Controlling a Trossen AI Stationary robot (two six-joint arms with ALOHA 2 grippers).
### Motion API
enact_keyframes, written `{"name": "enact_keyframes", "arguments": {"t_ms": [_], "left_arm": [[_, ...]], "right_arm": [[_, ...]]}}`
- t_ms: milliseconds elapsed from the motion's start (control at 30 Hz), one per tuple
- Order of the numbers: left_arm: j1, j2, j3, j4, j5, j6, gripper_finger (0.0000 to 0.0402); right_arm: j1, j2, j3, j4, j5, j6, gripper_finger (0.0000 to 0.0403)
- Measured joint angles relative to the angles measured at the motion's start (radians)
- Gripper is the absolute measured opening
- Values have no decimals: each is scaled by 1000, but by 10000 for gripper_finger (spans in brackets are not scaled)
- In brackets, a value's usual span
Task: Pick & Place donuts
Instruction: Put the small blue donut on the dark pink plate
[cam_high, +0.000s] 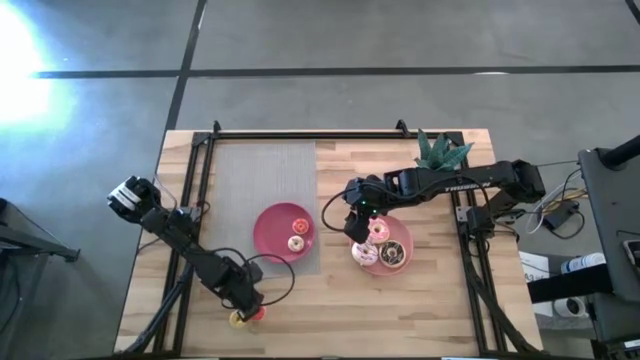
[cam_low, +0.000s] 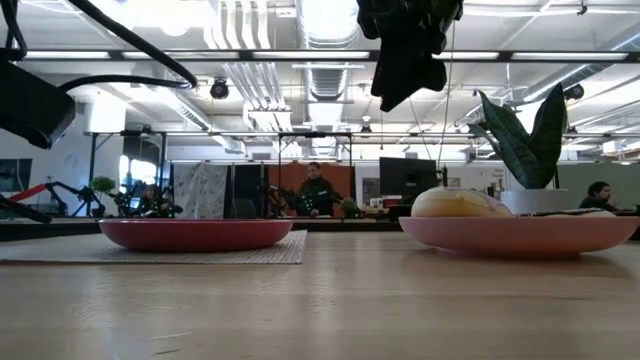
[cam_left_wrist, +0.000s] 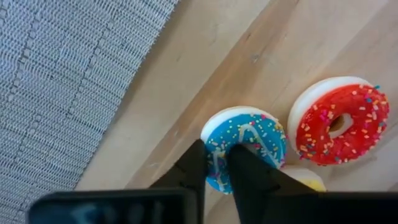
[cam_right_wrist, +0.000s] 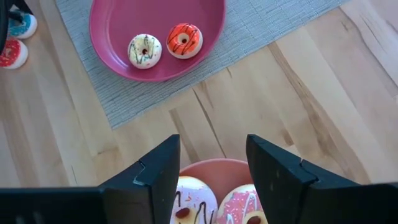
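left jaws pinched on the blue donut's ring at the desk's near edge

wooden desk (cam_high: 440, 300) carried a grey mat (cam_high: 265, 175) and two pink plates. the left gripper (cam_left_wrist: 214, 163) was down at the near left edge of the desk, well apart from both plates. its jaws stood narrow, one finger outside the blue sprinkled donut (cam_left_wrist: 249, 140) and the other apparently down through its hole, so they were closed across one side of the ring. whether the donut had lifted off the wood could not be told from the wrist view. the donut lay flat, straight ahead of the jaws, with a red sprinkled donut (cam_left_wrist: 339, 127) just beside it and a yellow one (cam_left_wrist: 305, 177) half hidden at the fingers.

the left plate (cam_high: 270, 235), on the mat, held a white donut (cam_right_wrist: 145, 50) and an orange one (cam_right_wrist: 184, 40). it lay up and to the right of the left gripper, and the left arm was the nearer one to it, so the carry would likely go that way.

the right gripper (cam_right_wrist: 211, 165) hung with jaws part open over the right plate (cam_high: 402, 262), clear of the larger donuts lying on it: a pink iced donut (cam_right_wrist: 245, 208) and a white, chocolate-drizzled one (cam_right_wrist: 189, 205).
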Motion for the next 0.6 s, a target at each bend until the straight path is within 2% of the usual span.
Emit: {"name": "enact_keyframes", "arguments": {"t_ms": [133, 367, 600], "left_arm": [[0, 0, 10, -1, -31, 0, 6], [7, -5, 40, -8, -133, -16, 3], [59, -61, 50, -30, -310, -26, 1]], "right_arm": [[0, 0, 0, 0, 0, 0, 176], [0, 0, 0, 19, 0, 0, 175], [0, 0, -1, 33, 1, 0, 175]]}}
